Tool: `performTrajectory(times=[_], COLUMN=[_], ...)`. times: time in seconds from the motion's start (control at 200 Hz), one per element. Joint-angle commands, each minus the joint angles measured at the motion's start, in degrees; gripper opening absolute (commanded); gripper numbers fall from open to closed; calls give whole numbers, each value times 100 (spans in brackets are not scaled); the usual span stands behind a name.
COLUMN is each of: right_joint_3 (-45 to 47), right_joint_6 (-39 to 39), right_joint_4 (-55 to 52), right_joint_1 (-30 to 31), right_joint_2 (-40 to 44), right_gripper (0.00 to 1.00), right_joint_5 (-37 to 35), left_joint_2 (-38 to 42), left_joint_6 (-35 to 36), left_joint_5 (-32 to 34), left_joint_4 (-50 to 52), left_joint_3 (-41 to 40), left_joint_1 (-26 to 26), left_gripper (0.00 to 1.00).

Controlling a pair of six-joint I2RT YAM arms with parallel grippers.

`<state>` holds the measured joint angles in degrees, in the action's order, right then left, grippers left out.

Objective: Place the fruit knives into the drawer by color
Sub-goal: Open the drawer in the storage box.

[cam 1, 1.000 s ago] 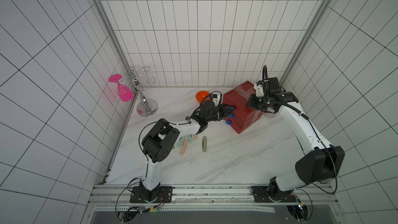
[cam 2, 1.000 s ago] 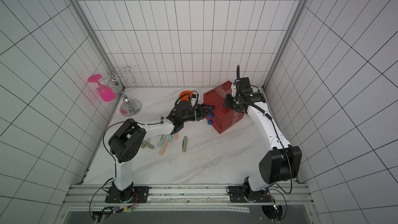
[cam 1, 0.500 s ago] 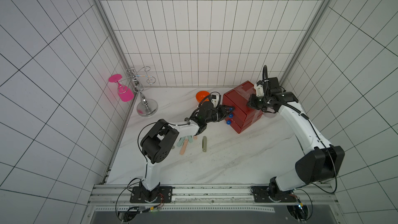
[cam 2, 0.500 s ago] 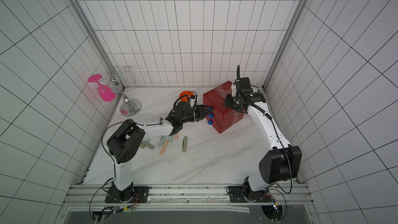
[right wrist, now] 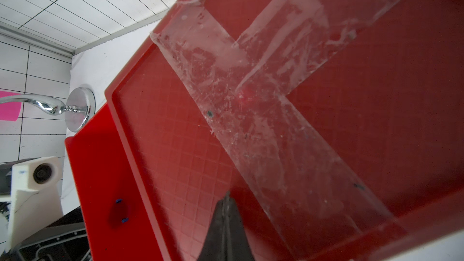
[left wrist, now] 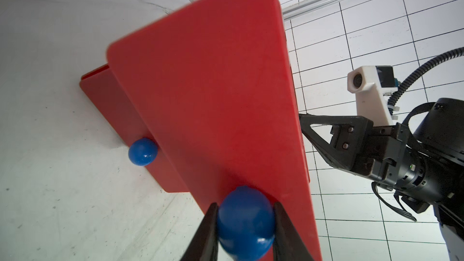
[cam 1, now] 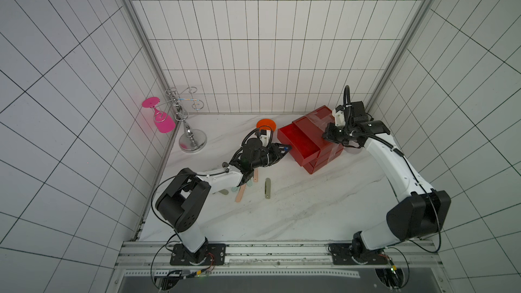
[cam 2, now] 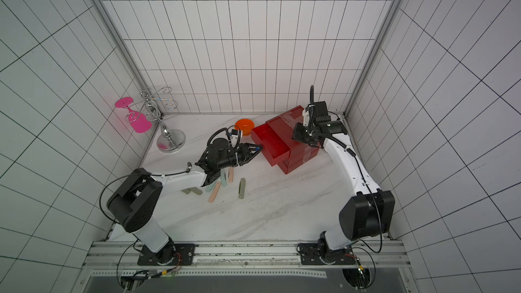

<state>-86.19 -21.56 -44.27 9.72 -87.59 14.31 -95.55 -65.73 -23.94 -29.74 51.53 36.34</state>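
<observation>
The red drawer chest (cam 1: pixel 324 155) (cam 2: pixel 298 160) stands at the back right, its top drawer (cam 1: pixel 298 142) (cam 2: pixel 273 145) slid out to the left and showing nothing inside. My left gripper (cam 1: pixel 286 149) (cam 2: pixel 258 147) (left wrist: pixel 245 207) is shut on that drawer's blue ball knob (left wrist: pixel 244 222). A lower drawer's knob (left wrist: pixel 143 151) shows beside it. My right gripper (cam 1: pixel 328 135) (cam 2: pixel 296 136) (right wrist: pixel 227 197) is shut, its tip on the chest's taped top (right wrist: pixel 251 101). Several fruit knives lie on the table under my left forearm: olive-grey (cam 1: pixel 267 188) (cam 2: pixel 242 188), peach (cam 1: pixel 240 194) (cam 2: pixel 213 192), mint (cam 2: pixel 223 178).
An orange bowl (cam 1: pixel 265 124) (cam 2: pixel 244 125) sits just behind the left wrist. A chrome glass rack (cam 1: pixel 191 142) (cam 2: pixel 170 140) with a pink glass (cam 1: pixel 163 124) stands at the back left corner. Tiled walls close in three sides.
My left gripper has drawn back to the left with the knob, sliding the top drawer out of the chest. The right gripper has stayed on the chest top.
</observation>
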Motion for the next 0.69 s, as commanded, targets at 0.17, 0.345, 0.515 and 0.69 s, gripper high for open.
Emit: performTrajectory(times=[0.17,0.345,0.515,0.69], right_joint_3=[402,419,450,459], right_joint_6=[-50,-32,-24,-20], right_joint_4=[-283,-299,-327,-350], right_joint_1=[-81,-80,-79,-79], right_joint_2=[45,76,111,180], right_gripper=[2,3,3,4], right_joint_5=[-33,-25,-7,-12], left_joint_2=[89,107,263,638], left_joint_6=[144,105,153,452], left_joint_5=[196,258,333,587], left_joint_4=[175,132,244,857], left_joint_3=[-205,-263,-319,-306], left_joint_1=[-88,-90,-85,-92], left_gripper=[26,46,57,69])
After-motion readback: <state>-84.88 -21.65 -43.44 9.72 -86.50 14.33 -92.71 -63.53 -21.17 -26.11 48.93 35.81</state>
